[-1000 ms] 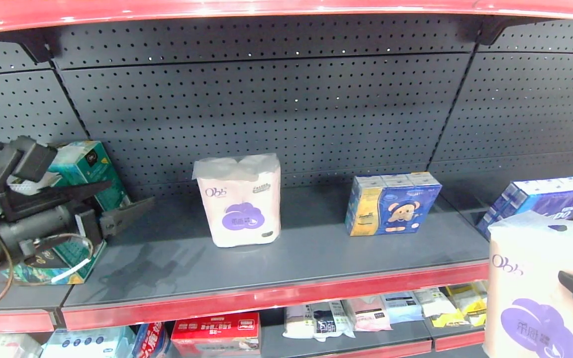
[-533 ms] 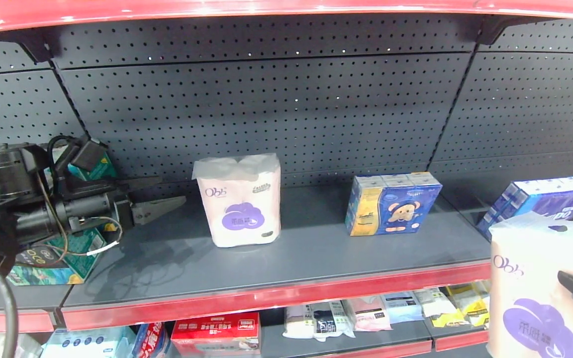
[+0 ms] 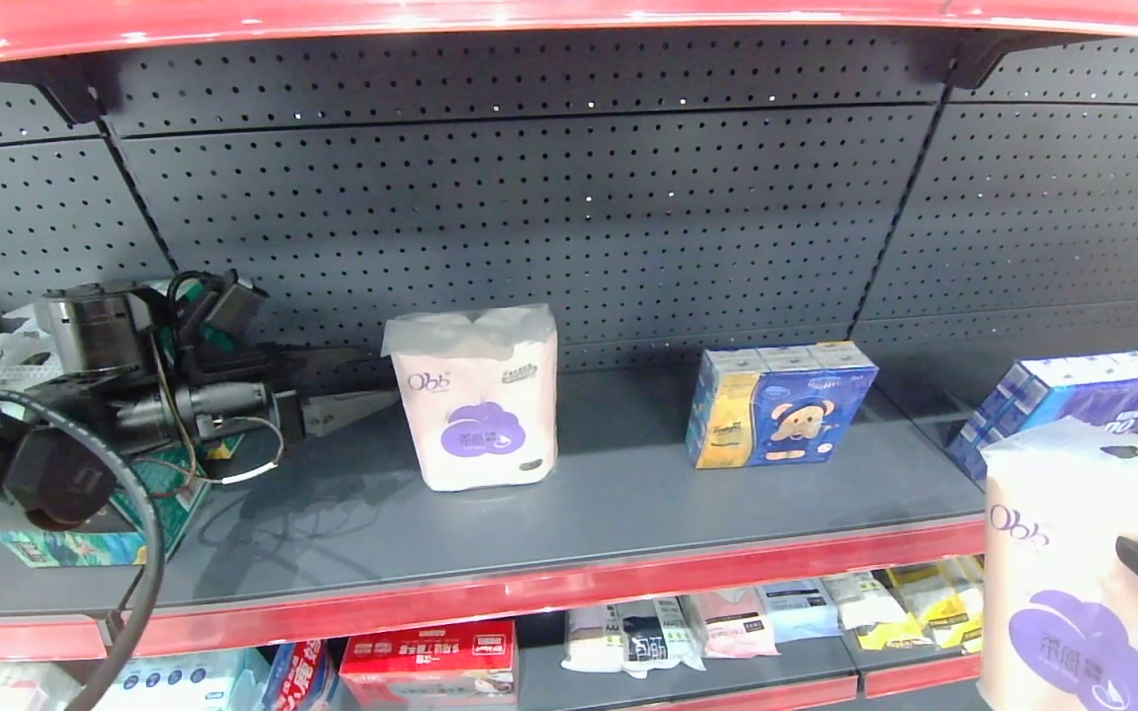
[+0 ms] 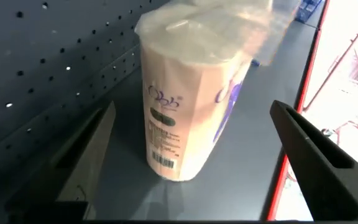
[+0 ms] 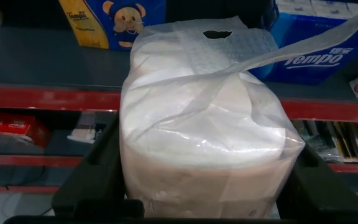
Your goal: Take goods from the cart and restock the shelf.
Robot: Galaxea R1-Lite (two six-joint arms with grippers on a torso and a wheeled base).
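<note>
Left gripper (image 3: 357,380) lies level over the grey shelf board (image 3: 628,494), its fingers (image 4: 86,155) spread wide and holding nothing. They point at the toilet-paper pack (image 3: 475,400), which stands upright near the middle of the board. In the head view the fingertips sit just beside the pack's left face, and contact there is hard to judge. The left wrist view shows the pack ahead of the fingers, between their lines and apart from both.

Bare board runs in front of the pack to the red front lip (image 3: 549,592). More lies open between the pack and the bear-print tissue pack (image 3: 781,405) on its right. The pegboard back panel (image 3: 529,197) rises close behind both goods, and the red upper shelf edge (image 3: 529,15) closes the bay overhead.

Right gripper (image 5: 207,193) is clamped on a second toilet-paper pack (image 3: 1083,573), one dark finger on each side of it. This pack hangs in front of and below the lip at the shelf's right end, and the picture edge cuts it off. A blue tissue pack (image 3: 1073,395) lies tilted on the next bay, partly behind it.

A green box (image 3: 105,513) at the board's left end is largely covered by the left arm and its cables. Small packets (image 3: 727,622) on the lower shelf are partly hidden under the lip.
</note>
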